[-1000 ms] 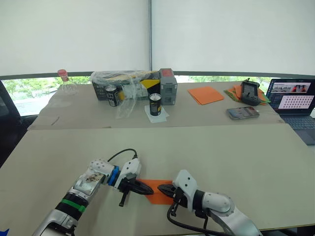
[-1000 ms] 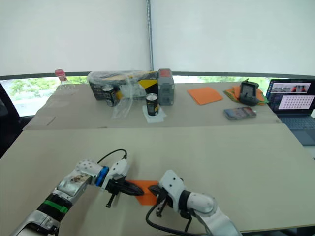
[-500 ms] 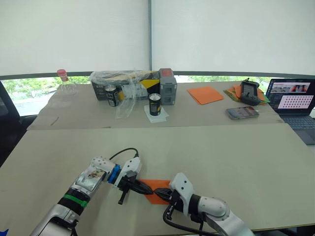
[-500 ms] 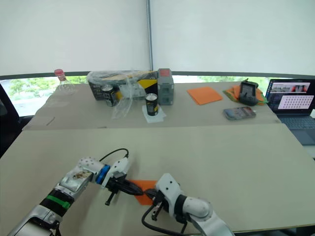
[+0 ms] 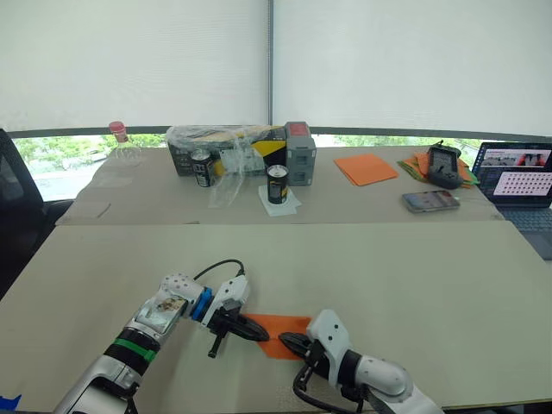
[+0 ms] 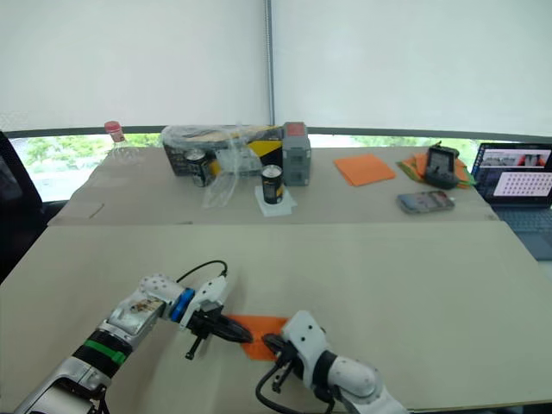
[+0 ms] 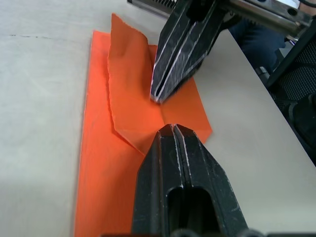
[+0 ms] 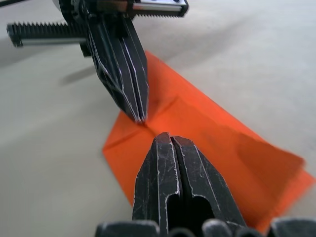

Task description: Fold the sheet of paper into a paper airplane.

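The sheet of paper (image 5: 281, 331), bright orange, lies partly folded on the near table, with a raised flap and diagonal creases (image 7: 129, 98). My left gripper (image 5: 260, 333) is shut, its tip resting on the paper's left part. My right gripper (image 5: 291, 343) is also shut and presses its tip on the paper from the near right. In the left wrist view my left gripper (image 7: 171, 129) and my right gripper (image 7: 158, 97) point at each other, a short gap apart, over a crease. The right wrist view shows the same meeting: right gripper (image 8: 167, 137), left gripper (image 8: 138, 117), folded paper (image 8: 217, 138).
On the far table stand a plastic-wrapped box (image 5: 226, 147), two cans (image 5: 277, 183) (image 5: 202, 166), a bottle (image 5: 119, 143), a stack of orange sheets (image 5: 365, 167), an orange-and-green pile under a black device (image 5: 442, 164), a phone (image 5: 428, 200) and a laptop (image 5: 517, 171).
The whole picture has shifted a little. My right arm has sunk back toward the near table edge. Both shut tips stay on the paper.
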